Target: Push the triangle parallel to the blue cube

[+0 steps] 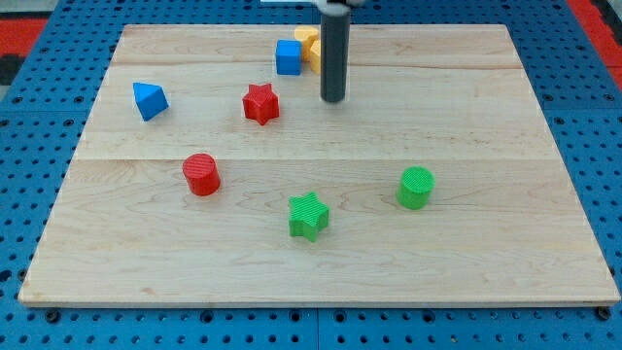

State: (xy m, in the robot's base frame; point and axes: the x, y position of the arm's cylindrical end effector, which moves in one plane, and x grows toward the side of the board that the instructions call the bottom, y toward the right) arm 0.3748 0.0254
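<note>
Upper left of the frame, our blue triangle sits alone; the blue cube waits top centre, my tip just right of it — no hand fitted.

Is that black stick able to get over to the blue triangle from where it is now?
Probably yes. My tip is right of the red star, which sits roughly between it and the blue triangle; skirting the star looks easy.
</note>
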